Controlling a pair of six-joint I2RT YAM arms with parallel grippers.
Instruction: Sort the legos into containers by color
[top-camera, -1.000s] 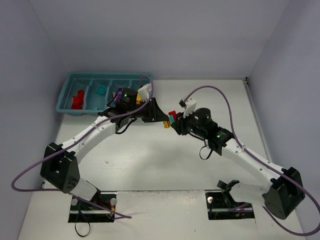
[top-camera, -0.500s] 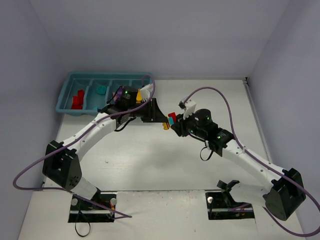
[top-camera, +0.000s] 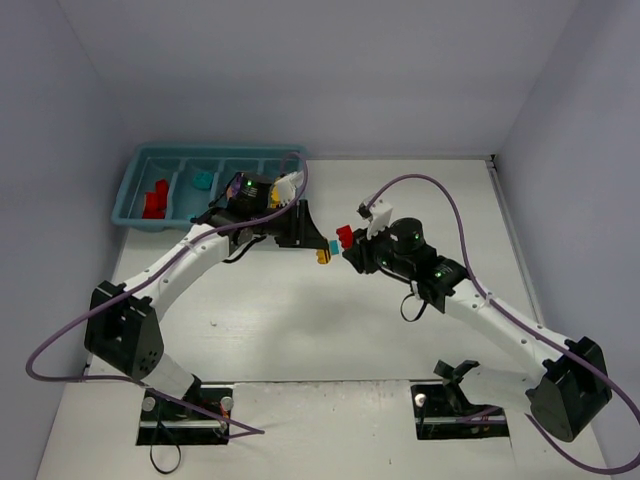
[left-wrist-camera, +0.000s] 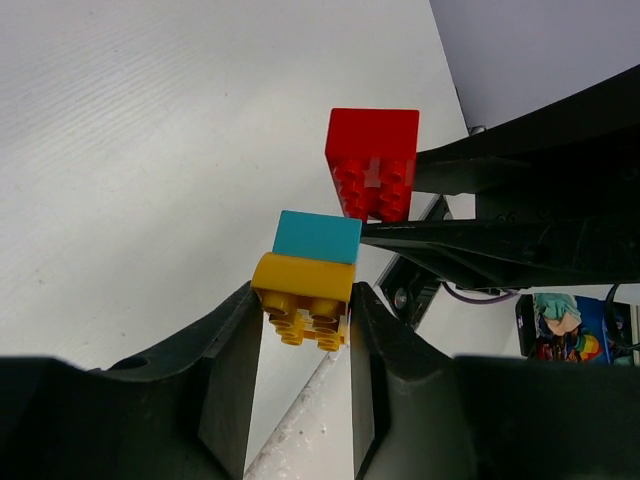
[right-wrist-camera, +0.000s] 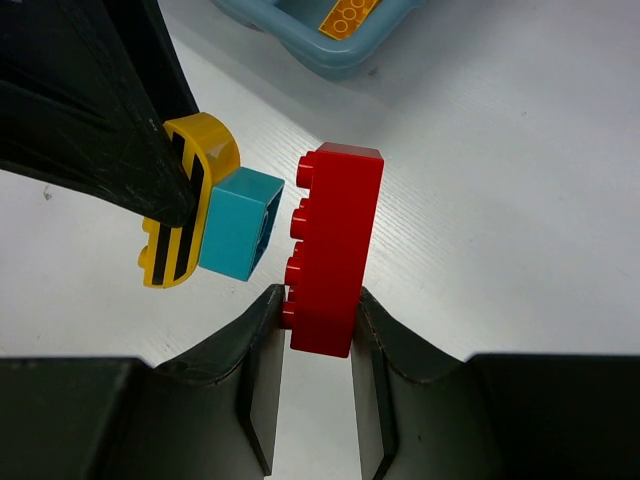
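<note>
Left claw (left-wrist-camera: 303, 318) is clamped on the yellow brick (left-wrist-camera: 303, 298), one finger per side. A teal brick (left-wrist-camera: 317, 236) sits flush on its far face. Right claw (right-wrist-camera: 320, 305) is clenched on the red brick (right-wrist-camera: 335, 240), pinching its lower end. So you've got three legos held above the table (top-camera: 300, 330), near the right end of the tray (top-camera: 160, 168): one yellow, one teal, one red. Red is just beside the teal, studs facing it, with a thin gap between them in the right wrist view.

Tray: one, teal-blue, four compartments side by side, far left of the table. Leftmost holds red pieces (top-camera: 153, 200), too small for you to count reliably. Next one holds one teal piece (top-camera: 203, 180). Your left arm (top-camera: 190, 260) partly covers the other two from above.

Right wrist view gives you a closer look at what the top view partly shows: one orange flat plate (right-wrist-camera: 350, 12) lying inside a tray corner, in the rightmost compartment. It also shows black stripes on the yellow brick. Left wrist view shows red offset sideways from the teal, not lined up.
</note>
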